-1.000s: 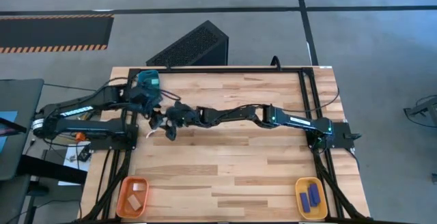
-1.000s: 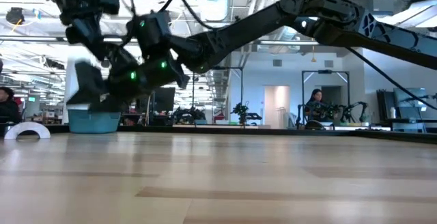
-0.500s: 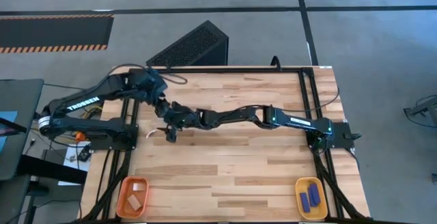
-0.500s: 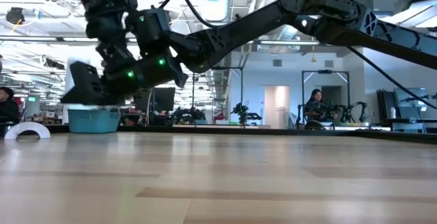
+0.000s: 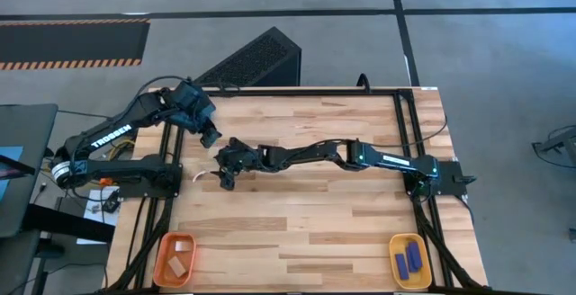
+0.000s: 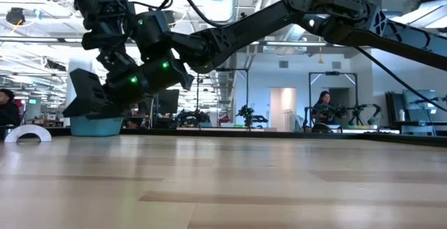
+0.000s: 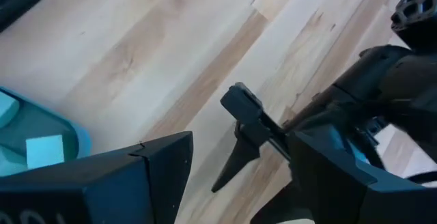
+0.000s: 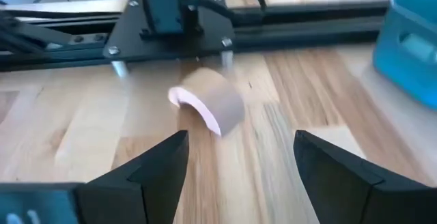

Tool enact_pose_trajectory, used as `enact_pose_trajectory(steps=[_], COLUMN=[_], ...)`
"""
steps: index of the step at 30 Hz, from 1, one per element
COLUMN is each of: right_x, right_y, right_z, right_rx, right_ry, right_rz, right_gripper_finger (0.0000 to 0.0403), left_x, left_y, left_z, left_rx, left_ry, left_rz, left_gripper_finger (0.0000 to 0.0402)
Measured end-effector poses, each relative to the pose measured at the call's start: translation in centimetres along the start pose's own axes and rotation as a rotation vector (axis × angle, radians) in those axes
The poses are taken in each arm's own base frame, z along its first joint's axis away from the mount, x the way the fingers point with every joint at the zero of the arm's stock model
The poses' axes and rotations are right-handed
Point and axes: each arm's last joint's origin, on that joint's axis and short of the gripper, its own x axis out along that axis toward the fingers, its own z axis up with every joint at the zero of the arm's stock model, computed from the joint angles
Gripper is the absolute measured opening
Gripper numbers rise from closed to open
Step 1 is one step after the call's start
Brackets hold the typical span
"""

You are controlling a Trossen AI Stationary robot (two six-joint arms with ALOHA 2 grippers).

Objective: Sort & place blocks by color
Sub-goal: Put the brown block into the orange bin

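A pale wooden arch block (image 8: 208,101) rests on its two feet near the table's left edge (image 5: 200,175). My right gripper (image 8: 240,138) reaches across the table, open and empty. It hovers just short of the arch (image 5: 224,180), its fingers not touching it. My left gripper (image 5: 210,137) is open and empty above the far-left part of the table, beside the teal tray (image 7: 75,138). That tray holds a light cyan cube (image 7: 44,150). The left arm hides the tray in the high view.
An orange tray (image 5: 175,259) with pale wood pieces sits at the near-left corner. A yellow tray (image 5: 409,261) with dark blue bars sits at the near-right corner. A black frame rail (image 8: 171,19) runs just behind the arch. People are in the room beyond (image 6: 323,107).
My left gripper has drawn back from beside the right gripper toward the table's far edge, and its arm now covers the teal tray in the high view. My right gripper has sunk a little toward the table near the arch. The arch has stayed put.
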Motion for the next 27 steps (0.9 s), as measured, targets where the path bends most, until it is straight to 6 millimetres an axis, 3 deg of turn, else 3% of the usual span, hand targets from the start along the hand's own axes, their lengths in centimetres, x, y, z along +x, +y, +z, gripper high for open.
enact_pose_trajectory(steps=[8, 13, 23, 27], right_x=[0.1, 2.0, 2.4, 2.7], right_y=[-1.3, -1.2, 1.0, 0.9], right_z=[0.5, -3.9, -4.4, -5.2], right_rx=[-0.061, -0.078, -0.174, -0.192], right_ry=[-0.048, -0.021, -0.108, -0.112], right_rz=[0.019, 0.1, 0.151, 0.142], right_gripper_finger=[0.0286, 0.0285, 0.0285, 0.0285], left_x=[0.0, -0.3, -2.0, -1.6], left_y=[0.1, 0.2, 0.1, 0.2], left_z=[-0.6, -1.6, -3.4, -4.5], left_rx=[-0.074, -0.102, -0.222, -0.216], left_ry=[0.063, 0.138, 0.153, 0.216], left_rz=[0.011, 0.068, 0.091, 0.094], left_gripper_finger=[0.023, 0.023, 0.023, 0.023])
